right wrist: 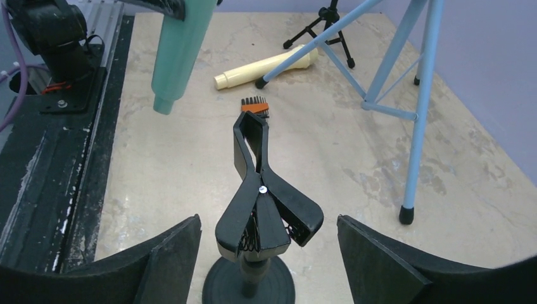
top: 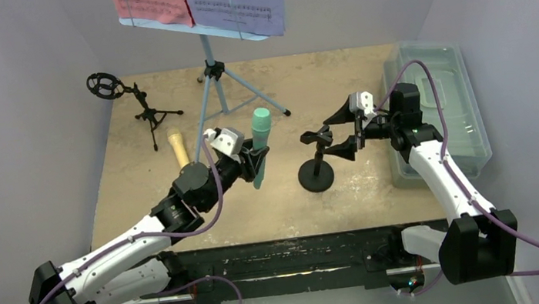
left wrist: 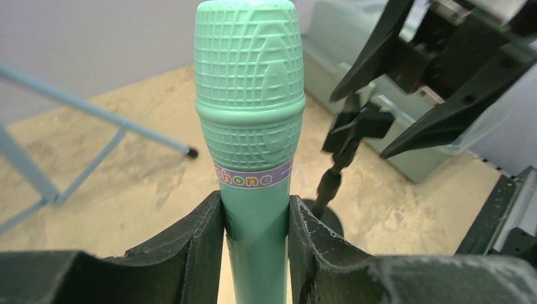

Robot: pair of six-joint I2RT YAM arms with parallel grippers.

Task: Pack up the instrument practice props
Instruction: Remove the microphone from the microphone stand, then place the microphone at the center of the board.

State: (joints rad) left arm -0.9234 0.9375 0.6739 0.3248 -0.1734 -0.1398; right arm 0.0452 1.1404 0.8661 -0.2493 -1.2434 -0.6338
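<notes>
A: Grey walls close in a tan bench (top: 272, 198). From overhead we see the light-blue tripod (top: 212, 74) at the back, its tray carrying a pink-red page (top: 151, 2) and a purple page (top: 236, 1); neither wrist view shows those pages.

B: Agreed. Only overhead do we get the whole translucent tub (top: 444, 111) at the right edge; the small black tripod (top: 138, 106) stands back left, and the yellow microphone (top: 178, 148) lies near it.

A: The right wrist view adds that one foot of the light-blue tripod sits just beside that microphone; we cannot tell whether they touch. And the left tool (top: 255, 157)?

B: Our left wrist view settles it; its fingers (left wrist: 190, 247) are clamped on the handle of the mint-green microphone (left wrist: 250, 95), head upward. The right wrist view shows what that one hides: the handle's lower end hangs clear of the bench.

A: The right tool (right wrist: 269, 253)?

B: Its jaws stand wide apart; in its own view we see one finger on each side of the black clip stand (right wrist: 256, 190), neither touching it. The stand's round base rests on the bench; overhead it sits between the two arms.
</notes>
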